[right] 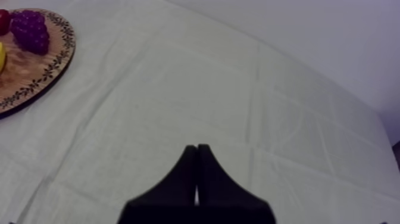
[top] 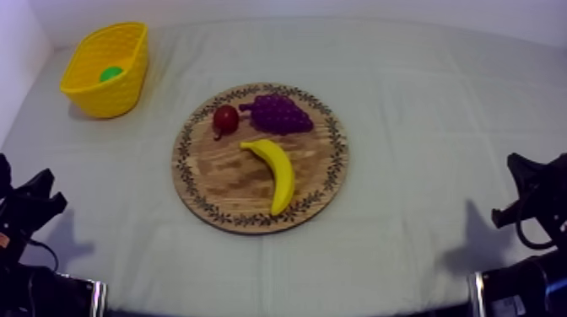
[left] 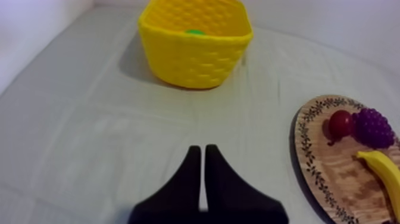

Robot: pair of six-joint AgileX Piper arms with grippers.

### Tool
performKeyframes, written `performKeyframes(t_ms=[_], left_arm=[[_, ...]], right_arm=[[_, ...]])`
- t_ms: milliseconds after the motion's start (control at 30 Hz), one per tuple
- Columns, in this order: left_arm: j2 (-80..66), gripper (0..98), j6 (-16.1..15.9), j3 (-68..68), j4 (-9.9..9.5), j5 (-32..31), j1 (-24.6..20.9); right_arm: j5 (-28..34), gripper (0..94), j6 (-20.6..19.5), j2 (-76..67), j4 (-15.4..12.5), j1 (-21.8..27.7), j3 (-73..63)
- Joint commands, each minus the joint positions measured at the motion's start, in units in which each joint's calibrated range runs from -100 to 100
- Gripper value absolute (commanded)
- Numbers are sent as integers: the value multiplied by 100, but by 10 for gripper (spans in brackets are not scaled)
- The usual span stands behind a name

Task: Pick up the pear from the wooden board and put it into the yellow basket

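The green pear (top: 110, 74) lies inside the yellow basket (top: 108, 94) at the table's far left; its top peeks over the basket rim (left: 193, 31) in the left wrist view. The round wooden board (top: 253, 198) sits mid-table and carries a small red fruit (top: 225, 119), a bunch of grapes (top: 277, 113) and a banana (top: 276, 171). My left gripper (left: 199, 156) rests low at the left (top: 38, 198), shut on nothing, well short of the basket. My right gripper (right: 196, 154) rests low at the right (top: 523, 190), shut on nothing, over bare cloth.
The board (left: 321, 173) with the small red fruit (left: 341, 123), grapes (left: 374, 127) and banana (left: 384, 173) lies beside my left gripper. The board's edge (right: 50, 74) and grapes (right: 30, 31) lie far from my right gripper. A white wall borders the table's left.
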Motion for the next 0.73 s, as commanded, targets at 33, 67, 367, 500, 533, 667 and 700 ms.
performKeyframes(t_ms=[33, 67, 367, 500, 533, 667, 700], left_arm=[[-4, 0, 190, 102, -27, -708, 7], [-5, 0, 227, 116, -33, -765, 9], [-6, 0, 373, 149, -46, -894, 12], [-6, 0, 384, 150, -47, -898, 12], [-6, 0, 387, 150, -47, -898, 12], [-6, 0, 395, 150, -47, -899, 12], [-6, 0, 396, 150, -47, -899, 12]], right_arm=[[2, 4, -1, -3, 1, 0, -2], [2, 4, -2, -3, 1, 0, -2], [2, 4, 0, -3, 1, 0, -2], [2, 4, -2, -3, 1, 0, -2], [2, 4, -2, -3, 1, 0, -2], [2, 4, -1, -3, 1, 0, -2], [2, 4, -1, -3, 1, 0, -2]])
